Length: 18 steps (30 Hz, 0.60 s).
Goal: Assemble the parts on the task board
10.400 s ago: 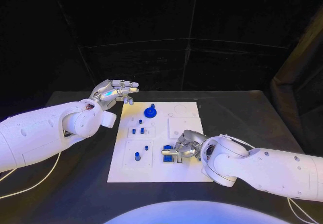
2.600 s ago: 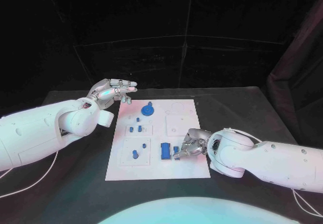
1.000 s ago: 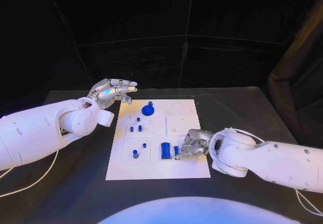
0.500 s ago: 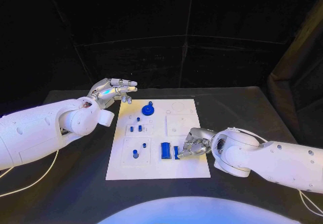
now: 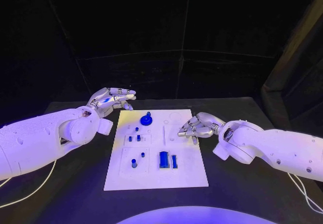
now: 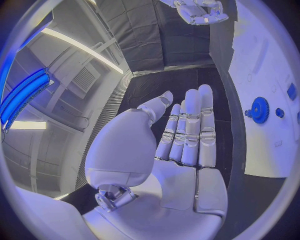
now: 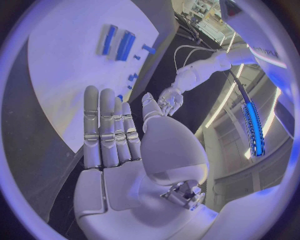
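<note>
The white task board [image 5: 152, 179] lies in the middle of the table. On it are a blue gear [image 5: 147, 120] at the far end, small blue pieces [image 5: 136, 137] below it, two pegs [image 5: 133, 163], a blue block [image 5: 164, 159] and a thin blue piece [image 5: 174, 161] beside the block. My right hand [image 5: 196, 127] hovers over the board's right side, fingers straight, holding nothing. My left hand [image 5: 111, 99] is raised by the board's far left corner, open and empty. The right wrist view shows the block [image 7: 125, 45] and thin piece [image 7: 109, 39]; the left wrist view shows the gear [image 6: 257, 110].
The black table [image 5: 249, 186] surrounds the board, with dark curtains behind. A white cable [image 5: 30, 186] trails under my left arm. In the left wrist view my right hand [image 6: 199, 11] shows beyond the board [image 6: 269, 55].
My right hand has let go of the thin blue piece by the block and moved away toward the board's far right. The left hand stays where it was.
</note>
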### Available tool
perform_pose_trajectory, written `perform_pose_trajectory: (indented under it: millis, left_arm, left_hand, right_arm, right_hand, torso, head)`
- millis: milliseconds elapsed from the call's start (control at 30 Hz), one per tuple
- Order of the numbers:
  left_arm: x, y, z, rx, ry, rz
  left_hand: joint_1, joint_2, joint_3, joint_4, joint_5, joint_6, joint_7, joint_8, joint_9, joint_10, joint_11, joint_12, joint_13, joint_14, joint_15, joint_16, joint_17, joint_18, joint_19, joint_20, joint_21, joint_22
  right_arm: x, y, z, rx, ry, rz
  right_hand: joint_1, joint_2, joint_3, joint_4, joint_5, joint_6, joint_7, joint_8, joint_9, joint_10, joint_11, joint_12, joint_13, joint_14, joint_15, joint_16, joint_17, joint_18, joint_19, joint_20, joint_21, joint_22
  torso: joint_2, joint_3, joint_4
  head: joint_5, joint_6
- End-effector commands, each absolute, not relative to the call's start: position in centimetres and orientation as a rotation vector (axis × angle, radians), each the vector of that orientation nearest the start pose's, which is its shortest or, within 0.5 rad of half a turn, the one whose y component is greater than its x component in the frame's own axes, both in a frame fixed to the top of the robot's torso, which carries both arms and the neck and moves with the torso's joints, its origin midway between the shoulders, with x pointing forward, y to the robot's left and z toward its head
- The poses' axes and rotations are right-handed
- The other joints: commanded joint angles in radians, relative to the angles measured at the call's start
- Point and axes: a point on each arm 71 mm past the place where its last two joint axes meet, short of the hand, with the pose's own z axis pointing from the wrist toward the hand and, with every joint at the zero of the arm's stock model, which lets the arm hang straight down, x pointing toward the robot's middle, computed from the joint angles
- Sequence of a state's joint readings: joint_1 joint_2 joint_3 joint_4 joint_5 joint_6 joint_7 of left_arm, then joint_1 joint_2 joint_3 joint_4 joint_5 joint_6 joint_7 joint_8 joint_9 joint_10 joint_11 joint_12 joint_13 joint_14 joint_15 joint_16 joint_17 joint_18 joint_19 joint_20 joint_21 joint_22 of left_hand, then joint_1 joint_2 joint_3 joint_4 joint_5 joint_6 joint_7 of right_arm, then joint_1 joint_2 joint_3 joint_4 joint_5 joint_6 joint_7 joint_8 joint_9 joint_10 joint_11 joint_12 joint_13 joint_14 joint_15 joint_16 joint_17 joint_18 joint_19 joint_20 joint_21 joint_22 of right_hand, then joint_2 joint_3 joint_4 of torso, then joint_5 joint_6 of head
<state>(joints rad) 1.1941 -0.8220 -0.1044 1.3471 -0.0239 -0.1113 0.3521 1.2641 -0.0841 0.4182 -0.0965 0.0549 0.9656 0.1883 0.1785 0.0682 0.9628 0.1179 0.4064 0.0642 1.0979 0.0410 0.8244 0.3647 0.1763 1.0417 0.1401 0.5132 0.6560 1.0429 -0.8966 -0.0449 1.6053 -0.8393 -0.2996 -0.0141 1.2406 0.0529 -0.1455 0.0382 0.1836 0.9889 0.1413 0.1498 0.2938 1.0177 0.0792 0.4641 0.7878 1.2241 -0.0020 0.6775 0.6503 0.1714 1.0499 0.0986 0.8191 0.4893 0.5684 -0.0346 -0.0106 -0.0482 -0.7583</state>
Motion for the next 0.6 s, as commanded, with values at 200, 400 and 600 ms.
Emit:
perform_pose_trajectory:
  millis: [200,400,600]
  left_arm:
    - [52.0,24.7,-22.1,-1.119,1.409,-1.569]
    - [53.0,25.3,-23.1,-1.174,1.322,-1.488]
    - [52.7,24.6,-23.6,-1.155,1.416,-1.484]
  left_hand:
    - [-0.016,0.001,-0.026,0.027,0.0,0.006,-0.01,-0.029,-0.003,0.076,0.021,-0.151,-0.002,-0.119,0.064,-0.421,-0.17,0.003,-0.174,0.075,-0.283,-0.22]
    - [-0.015,0.008,-0.077,0.04,0.001,-0.017,-0.017,-0.081,-0.004,0.022,0.067,-0.262,-0.002,-0.18,0.12,-0.587,-0.244,0.005,-0.292,0.135,-0.409,-0.327]
    - [-0.486,0.084,-0.218,0.096,-0.055,-0.377,-0.083,-0.179,-0.068,-0.355,0.001,-0.329,-0.064,-0.525,0.06,-0.695,-0.365,-0.052,-0.582,0.037,-0.513,-0.465]
  right_arm:
    - [49.3,-21.9,-24.7,0.944,1.568,1.392]
    - [52.1,-21.9,-24.7,0.971,1.473,1.435]
    - [51.9,-21.7,-25.1,0.939,1.54,1.312]
  right_hand:
    - [0.064,0.038,-0.012,-0.076,-0.022,-0.031,0.038,-0.079,-0.08,-0.072,0.079,-0.282,-0.417,-0.221,0.127,-0.484,-0.363,0.015,-0.13,0.132,-0.47,-0.302]
    - [0.04,0.066,-0.035,-0.115,-0.024,-0.012,0.042,-0.086,-0.15,-0.006,0.075,-0.348,-0.623,-0.133,0.121,-0.588,-0.517,0.013,-0.031,0.127,-0.598,-0.393]
    - [-0.44,0.026,0.034,-0.038,-0.083,-0.375,-0.026,-0.15,-0.208,-0.377,0.015,-0.393,-0.695,-0.526,0.074,-0.677,-0.574,-0.052,-0.399,0.04,-0.685,-0.489]
  torso:
    - [-0.037,-0.0013,-0.0017]
    - [-0.047,0.0043,-0.001]
    - [-0.037,0.0081,-0.0001]
  head:
    - [-0.003,0.074]
    - [-0.001,0.131]
    - [0.008,0.128]
